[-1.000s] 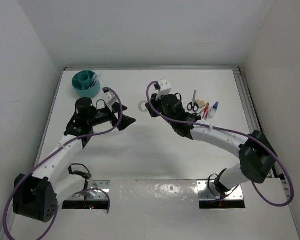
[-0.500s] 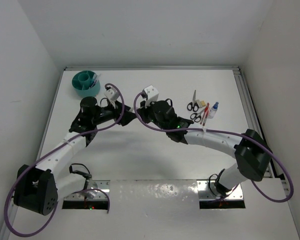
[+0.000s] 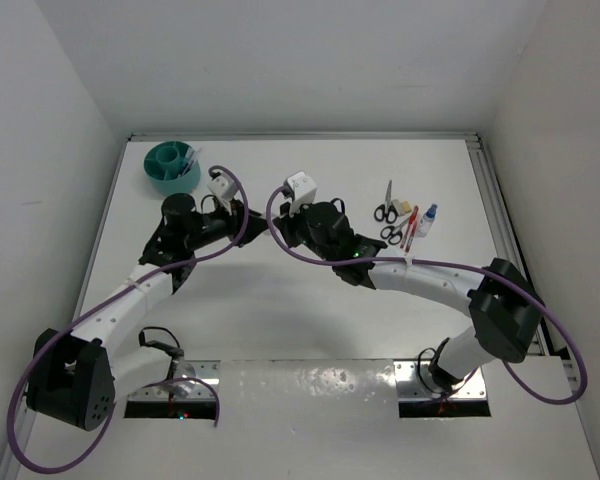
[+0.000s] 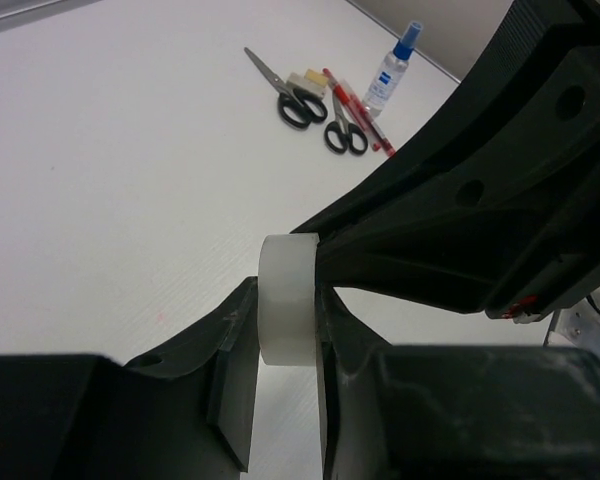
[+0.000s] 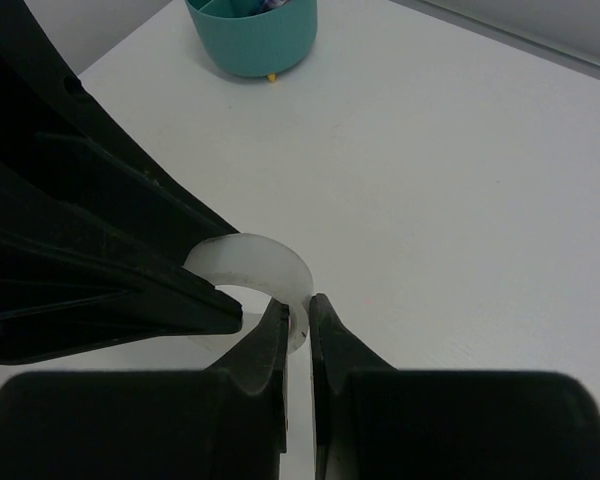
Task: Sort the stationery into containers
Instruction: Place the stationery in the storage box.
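Note:
Both grippers hold the clear tape ring point(image 4: 285, 298) in the air over the middle of the table. My left gripper point(image 4: 286, 335) has its jaws pressed against the ring's two flat faces. My right gripper point(image 5: 298, 305) is shut on the ring's wall point(image 5: 265, 262). In the top view the two grippers meet tip to tip, left point(image 3: 261, 223) and right point(image 3: 280, 226), and the ring is hidden between them. The teal organiser point(image 3: 172, 167) stands at the far left with items in it. Two black-handled scissors point(image 3: 387, 206) point(image 3: 392, 234), a red pen point(image 3: 410, 222), a beige block point(image 3: 405, 209) and a blue-capped bottle point(image 3: 427, 219) lie at the far right.
White walls close the table at the back and on both sides. A metal rail point(image 3: 500, 225) runs along the right edge. Purple cables loop over both arms. The right arm's forearm point(image 3: 430, 275) stretches across the table's middle right.
The two arms came together over the middle of the table. My left gripper's jaws, wide open a second ago, closed onto the tape ring that my right gripper holds.

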